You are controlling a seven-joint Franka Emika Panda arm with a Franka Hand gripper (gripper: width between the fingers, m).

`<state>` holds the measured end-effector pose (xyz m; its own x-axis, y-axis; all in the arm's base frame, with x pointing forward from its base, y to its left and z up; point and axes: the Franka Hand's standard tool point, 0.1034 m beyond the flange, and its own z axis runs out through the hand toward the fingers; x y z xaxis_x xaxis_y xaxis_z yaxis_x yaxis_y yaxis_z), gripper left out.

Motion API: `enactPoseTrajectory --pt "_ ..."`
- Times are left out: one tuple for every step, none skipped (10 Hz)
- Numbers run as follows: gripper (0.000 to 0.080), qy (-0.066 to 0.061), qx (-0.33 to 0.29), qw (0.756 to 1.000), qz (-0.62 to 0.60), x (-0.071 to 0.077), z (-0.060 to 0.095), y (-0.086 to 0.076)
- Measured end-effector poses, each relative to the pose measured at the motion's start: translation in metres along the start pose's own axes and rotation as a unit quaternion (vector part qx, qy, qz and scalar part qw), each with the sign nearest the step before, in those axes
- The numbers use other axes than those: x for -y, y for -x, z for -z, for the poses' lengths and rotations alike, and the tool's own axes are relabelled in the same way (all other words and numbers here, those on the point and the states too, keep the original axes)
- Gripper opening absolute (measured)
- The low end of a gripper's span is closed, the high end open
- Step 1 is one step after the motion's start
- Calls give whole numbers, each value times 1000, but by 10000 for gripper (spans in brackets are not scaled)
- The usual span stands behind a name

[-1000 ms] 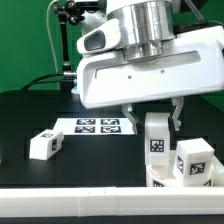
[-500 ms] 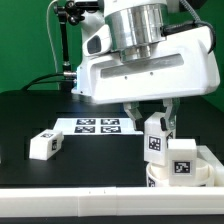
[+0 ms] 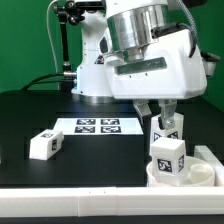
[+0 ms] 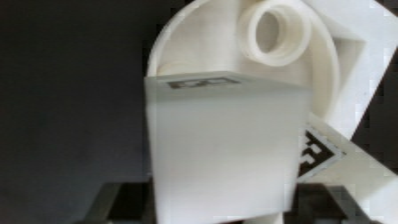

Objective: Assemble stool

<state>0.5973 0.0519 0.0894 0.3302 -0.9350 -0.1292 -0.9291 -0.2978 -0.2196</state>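
Note:
My gripper (image 3: 163,116) is shut on an upright white stool leg (image 3: 165,130) with a marker tag, holding it down onto the round white seat (image 3: 196,174) at the exterior view's lower right. A second tagged leg (image 3: 167,157) stands on the seat in front of it. A third leg (image 3: 45,144) lies loose on the black table at the left. In the wrist view the held leg (image 4: 222,140) fills the middle between my gripper (image 4: 222,205) fingers, and the seat (image 4: 210,48) with a round hole lies beyond it.
The marker board (image 3: 100,125) lies flat on the table behind the loose leg. A long white bar (image 3: 70,195) runs along the table's front edge. A black stand and cables rise at the back left (image 3: 62,45).
My wrist has turned while gripping the leg. The seat has turned with it, so the front leg on it has swung toward the exterior view's left.

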Motion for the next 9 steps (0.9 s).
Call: enactPoseTrajectory --pt "347 5 7 999 -39 -1 -1 7" --pt "347 16 14 997 -75 0 -2 15" --pt "346 28 20 995 -98 -1 -5 23" --pt "346 26 25 990 -140 0 -5 26" --pt "346 23 31 985 -168 0 -5 26" --pt "346 19 36 982 -185 0 -4 23" --pt "346 19 39 979 -200 0 -5 25" --pt "460 20 39 981 -191 0 -5 26" --pt "460 20 40 983 -179 0 -4 26"
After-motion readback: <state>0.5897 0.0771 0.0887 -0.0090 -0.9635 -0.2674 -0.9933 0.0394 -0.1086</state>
